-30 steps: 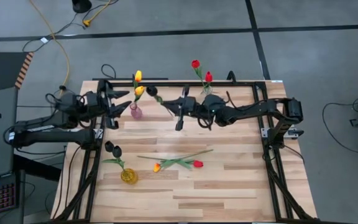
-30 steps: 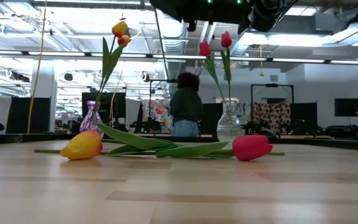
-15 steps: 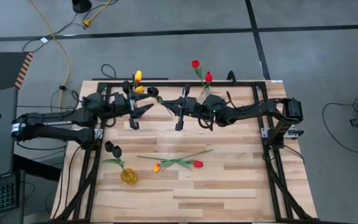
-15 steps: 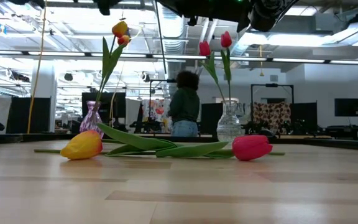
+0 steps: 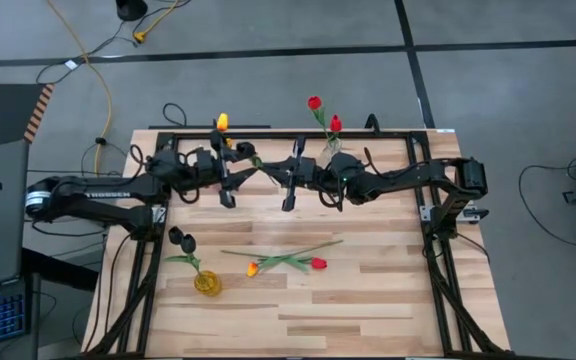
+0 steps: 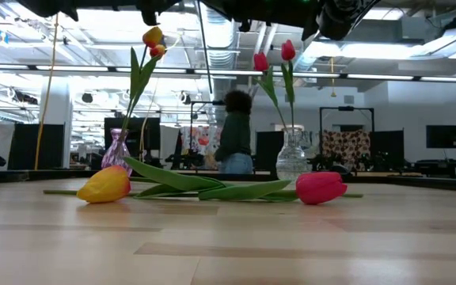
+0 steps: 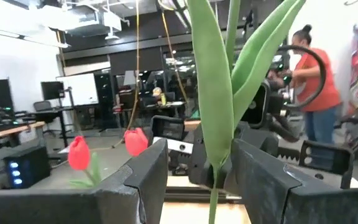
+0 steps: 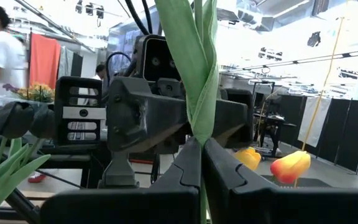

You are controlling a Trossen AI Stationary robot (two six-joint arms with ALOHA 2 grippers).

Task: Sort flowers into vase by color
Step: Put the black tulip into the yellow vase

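At the lower left of the high view my yellow vase (image 5: pixel 206 283) stands near the surface's (image 5: pixel 368 300) left edge with two near-black tulips (image 5: pixel 178 238) in it; the low view cuts all but a sliver of it off at its left border. Above that, the left arm (image 5: pixel 98 188) reaches in across the upper left. Its body covers the pink vase (image 6: pixel 117 148), which I only see in the low view, while the yellow tulips (image 5: pixel 222 121) poke out by the back rail. The left jaws stand apart, one finger (image 7: pixel 148 180) either side of the held tulip's (image 7: pixel 215 112) green stem, and I can't tell whether they touch it. The flower's head runs off the top of both wrist views, so I can't confirm its colour.

At upper centre the right jaws are pressed shut on that same stem, facing the left ones closely with little room between. Below them the middle is wide open except for a yellow-orange tulip (image 5: pixel 252 268) and a red tulip (image 5: pixel 318 264) lying with stems crossed. The clear vase (image 6: pixel 293 154) with red tulips (image 5: pixel 314 102) sits at the back edge, half hidden by the right arm (image 5: pixel 408 178). The right third of the boards is bare apart from the arm. A person (image 6: pixel 236 134) stands beyond the table
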